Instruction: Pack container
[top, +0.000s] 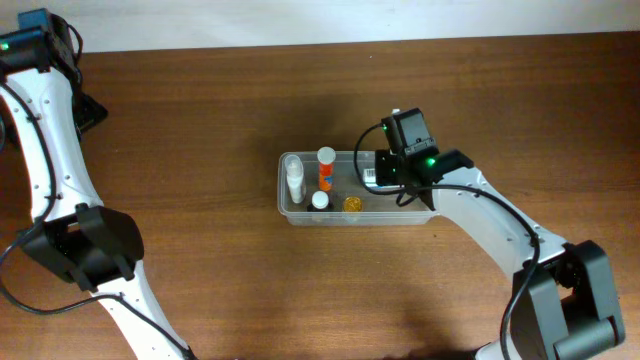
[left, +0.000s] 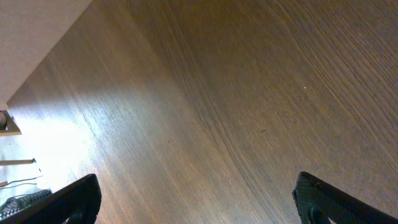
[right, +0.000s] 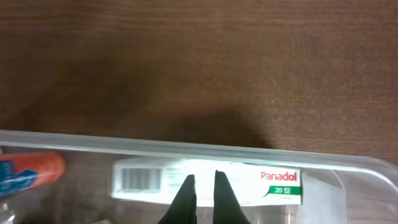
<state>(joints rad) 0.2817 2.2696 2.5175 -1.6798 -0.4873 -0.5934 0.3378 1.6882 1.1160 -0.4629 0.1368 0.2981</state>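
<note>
The container is a clear shallow tub at the table's middle. Inside lie a white bottle, an orange bottle with a white cap, a small white-capped bottle and a yellow item. A white Panadol box stands against the tub's far wall. My right gripper hangs inside the tub in front of that box, fingers drawn together with nothing seen clamped. The orange bottle lies to its left. My left gripper is open over bare wood, far from the tub.
The left arm runs along the table's left side up to the far-left corner. The right arm reaches in from the front right. A pale wall edge shows beyond the table in the left wrist view.
</note>
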